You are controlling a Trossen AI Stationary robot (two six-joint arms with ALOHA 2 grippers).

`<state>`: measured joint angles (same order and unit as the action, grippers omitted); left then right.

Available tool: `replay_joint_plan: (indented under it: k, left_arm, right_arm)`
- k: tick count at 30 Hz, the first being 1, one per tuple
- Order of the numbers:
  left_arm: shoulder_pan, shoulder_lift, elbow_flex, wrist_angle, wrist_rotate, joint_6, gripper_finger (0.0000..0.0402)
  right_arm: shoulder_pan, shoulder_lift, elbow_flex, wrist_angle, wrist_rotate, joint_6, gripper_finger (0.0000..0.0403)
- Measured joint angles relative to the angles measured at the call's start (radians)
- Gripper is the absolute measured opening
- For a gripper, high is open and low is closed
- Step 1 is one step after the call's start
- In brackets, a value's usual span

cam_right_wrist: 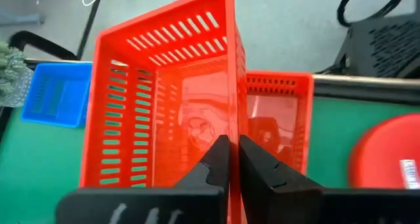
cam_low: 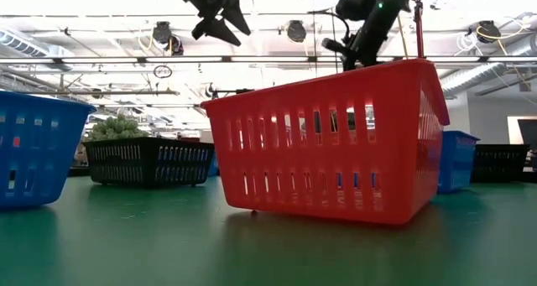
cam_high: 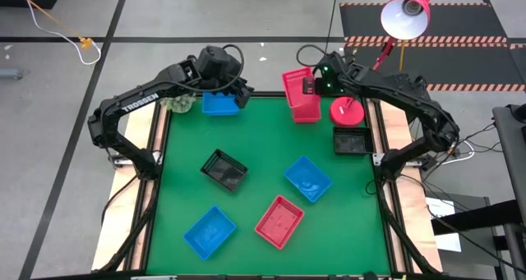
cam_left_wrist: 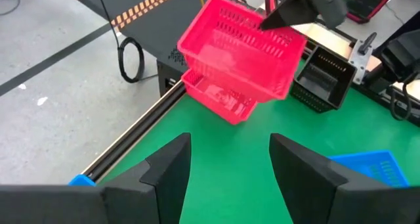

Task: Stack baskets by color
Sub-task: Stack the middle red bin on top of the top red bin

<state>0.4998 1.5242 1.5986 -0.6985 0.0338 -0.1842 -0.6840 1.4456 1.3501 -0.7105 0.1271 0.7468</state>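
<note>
A: Where do things stand with the red ones?

B: The right tool [cam_right_wrist: 230,159] is clamped on the wall of a red basket [cam_high: 299,86] and holds it tilted in the air over the far edge of the counter [cam_high: 263,161]. Right under it sits a second red basket [cam_right_wrist: 275,119], also at that far edge. A third red basket [cam_high: 279,221] lies near the front of the counter, well apart from both.

A: And the left arm?

B: The left tool [cam_left_wrist: 230,168] hovers over a blue basket [cam_high: 219,104] at the far left, fingers apart and holding nothing.

A: What could go wrong?

B: I'd judge the tilt to be the main risk. The held basket hangs from one thin slatted wall, so if it is let go while canted, a corner may catch on the lower basket's rim and it could sit crooked instead of nesting. The pair is close to the counter's far edge too, so a push on the way down might shove the lower basket off.

A: Anything nearby in the way?

B: The round red lamp base [cam_high: 347,112] stands just beside them, with a black basket [cam_high: 351,140] next to it. A sideways swing of the arm might knock either one.
</note>
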Motion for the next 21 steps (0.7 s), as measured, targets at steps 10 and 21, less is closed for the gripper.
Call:
replay_joint_plan:
  k: [10, 21]
  left_arm:
    - [-0.025, 0.000, 0.000, -0.017, 0.002, -0.001, 0.0207]
    - [-0.067, 0.000, 0.000, -0.052, 0.003, 0.000, 0.0207]
  right_arm:
    - [-0.030, 0.000, -0.136, 0.115, -0.028, 0.043, 0.0006]
    - [-0.080, 0.000, -0.304, 0.312, -0.077, 0.131, 0.0005]
